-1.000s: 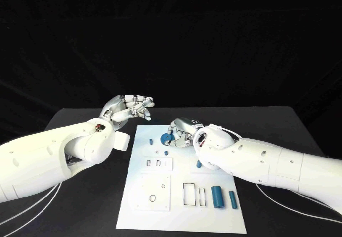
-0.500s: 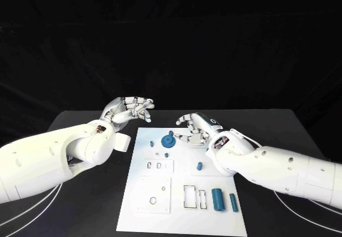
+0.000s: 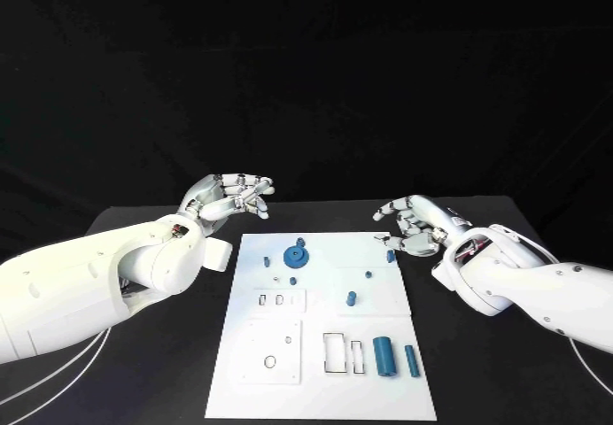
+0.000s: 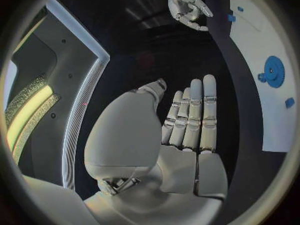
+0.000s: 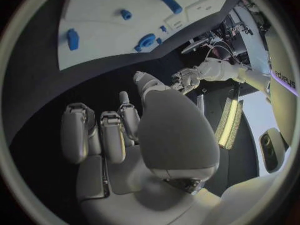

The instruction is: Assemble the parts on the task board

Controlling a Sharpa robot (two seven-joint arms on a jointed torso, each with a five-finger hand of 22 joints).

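The white task board (image 3: pixel 326 390) lies in the middle of the black table. A blue gear (image 3: pixel 295 257) sits near its far left corner, with several small blue parts around it, one of them a peg (image 3: pixel 391 256) by the right edge. Two blue cylinders (image 3: pixel 384 354) lie side by side near the front right. My right hand (image 3: pixel 415 226) hovers just off the board's far right corner, fingers apart and lightly curled, holding nothing. My left hand (image 3: pixel 236 197) is raised beyond the far left corner, also holding nothing. The left wrist view shows its fingers (image 4: pixel 197 115) held straight.
The board has rectangular cut-outs (image 3: pixel 335 351) beside the cylinders and a raised white block (image 3: pixel 272 350) with an oval hole at the front left. Bare black table (image 3: pixel 511 372) lies on both sides of the board. White cables (image 3: pixel 64 372) trail under my left arm.
My right hand has moved away from the blue gear and drawn back to the right, off the board. The gear stays near the far left corner. My left hand has hardly moved.
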